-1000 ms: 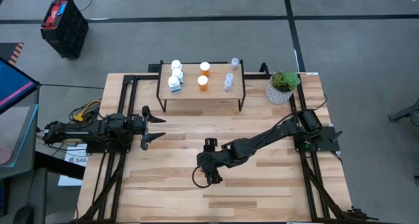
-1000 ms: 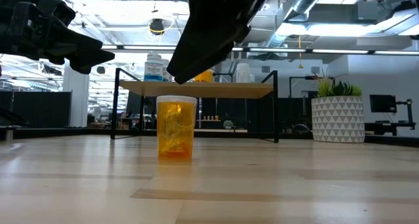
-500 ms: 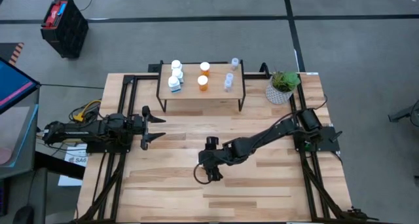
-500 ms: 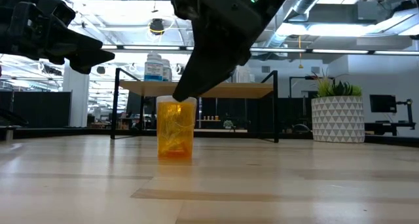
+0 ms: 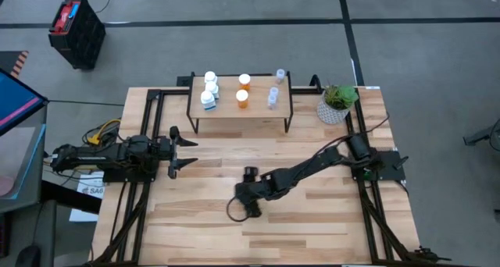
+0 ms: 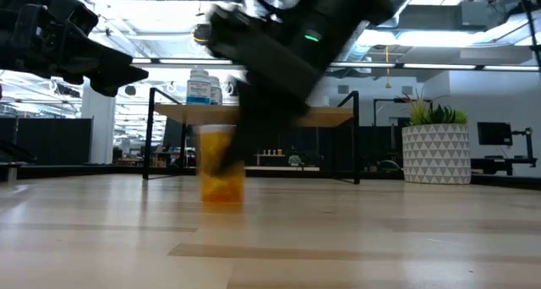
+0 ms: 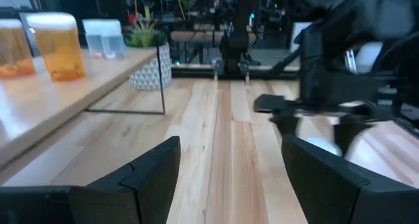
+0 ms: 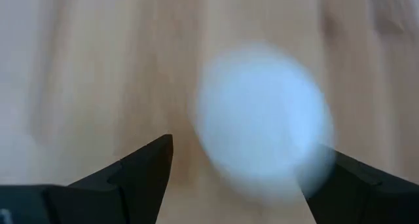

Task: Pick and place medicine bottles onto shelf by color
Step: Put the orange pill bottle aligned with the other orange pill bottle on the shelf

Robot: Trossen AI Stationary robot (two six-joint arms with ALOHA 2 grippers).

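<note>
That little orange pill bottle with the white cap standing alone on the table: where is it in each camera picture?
High view: hidden beneath the right tool, table centre.
Low view: orange pill bottle with white cap, left of centre, partly behind the dark arm.
Left wrist view: not clearly visible.
Right wrist view: blurred white cap, centre, between open jaws.
Shared landmark: small wooden shelf.

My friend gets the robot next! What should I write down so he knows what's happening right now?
Right gripper: open, low over the table's front middle, fingers on either side of the last orange bottle, not closed on it.
Left gripper: open, waiting at the table's left, empty.
Shelf: white bottles on its left, two orange ones in the middle, clear ones on the right.
Done: all but one bottle shelved by color.
Left: grip the orange bottle and set it beside the other orange ones.
</note>
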